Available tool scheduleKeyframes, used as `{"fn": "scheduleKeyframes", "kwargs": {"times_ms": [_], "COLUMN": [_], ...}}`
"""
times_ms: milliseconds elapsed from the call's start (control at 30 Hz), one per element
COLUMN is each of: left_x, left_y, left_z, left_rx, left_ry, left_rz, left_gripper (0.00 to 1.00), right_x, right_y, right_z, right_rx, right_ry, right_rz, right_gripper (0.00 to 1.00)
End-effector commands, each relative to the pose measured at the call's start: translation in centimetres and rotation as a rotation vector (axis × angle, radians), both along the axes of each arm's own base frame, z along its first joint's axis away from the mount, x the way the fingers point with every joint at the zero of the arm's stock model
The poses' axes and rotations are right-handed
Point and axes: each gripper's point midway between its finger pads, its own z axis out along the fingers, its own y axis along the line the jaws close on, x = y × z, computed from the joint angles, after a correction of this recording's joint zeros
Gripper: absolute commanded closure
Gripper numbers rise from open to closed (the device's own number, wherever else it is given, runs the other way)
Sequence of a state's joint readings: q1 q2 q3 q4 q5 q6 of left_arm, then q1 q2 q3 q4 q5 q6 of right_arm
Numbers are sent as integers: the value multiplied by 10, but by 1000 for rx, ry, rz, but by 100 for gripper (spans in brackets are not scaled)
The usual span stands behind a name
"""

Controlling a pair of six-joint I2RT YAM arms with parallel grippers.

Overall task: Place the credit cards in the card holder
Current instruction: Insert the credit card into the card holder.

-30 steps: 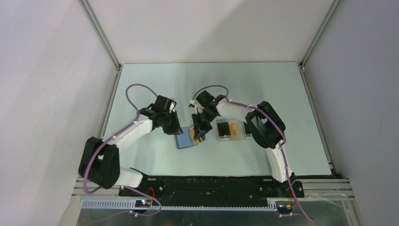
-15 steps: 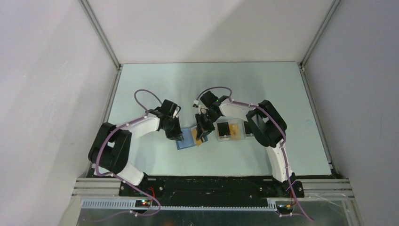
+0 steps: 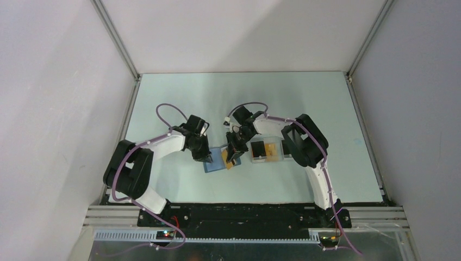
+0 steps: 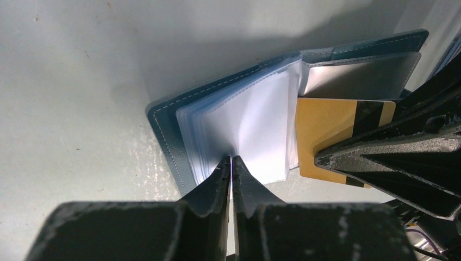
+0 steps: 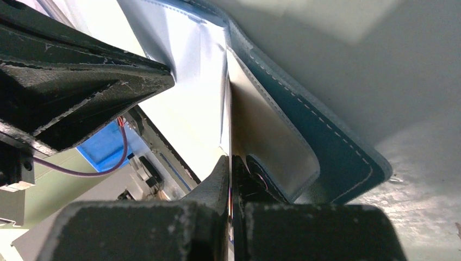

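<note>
The blue card holder lies open on the table; its cover and clear inner sleeves show in the left wrist view. My left gripper is shut on a sleeve page at the holder's left side. My right gripper is shut on a yellow-orange credit card with a dark stripe, and holds it at the holder's right half. In the right wrist view the card is edge-on between the shut fingers, next to the holder's cover.
A clear compartmented tray stands just right of the holder, with a black card and a yellow card in it. The two grippers are close together over the holder. Grey walls enclose the table on three sides.
My left arm's elbow has swung in and its gripper has settled lower on the holder's left side. The right gripper with the card has shifted only slightly.
</note>
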State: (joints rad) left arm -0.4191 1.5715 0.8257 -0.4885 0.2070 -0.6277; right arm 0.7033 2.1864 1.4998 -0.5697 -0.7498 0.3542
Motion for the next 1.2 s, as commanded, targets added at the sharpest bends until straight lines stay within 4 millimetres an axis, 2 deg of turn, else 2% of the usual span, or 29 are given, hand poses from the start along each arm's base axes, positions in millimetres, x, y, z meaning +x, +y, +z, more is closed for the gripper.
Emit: {"fn": "scheduleKeyframes", "kwargs": {"times_ms": [0,267,500,600,767,1033,1167], "left_x": [-3,-5,-4,-5,-5,-6,-6], "left_y": [13,14,14,14,14,14,15], "left_z": [-16,-19,-19,-20,-21,-21,-21], "left_rx": [85,91,93,95,96,97,97], "left_ry": [17,28,29,32,33,37,36], "left_rz": [-9,-19,-21,-24,-25,-29,-30], "left_gripper": [91,92,93,94,94,95,95], "right_x": [7,9,15,19,22,24,22], "right_y": [15,22,13,12,10,15,11], "right_z": [7,17,32,32,16,8,-1], "right_rx": [76,145,175,183,141,139,77], "right_ry": [-33,-29,-57,-61,-25,7,18], "right_rz": [34,58,56,54,56,70,77], "right_gripper": [100,100,100,100,100,100,100]}}
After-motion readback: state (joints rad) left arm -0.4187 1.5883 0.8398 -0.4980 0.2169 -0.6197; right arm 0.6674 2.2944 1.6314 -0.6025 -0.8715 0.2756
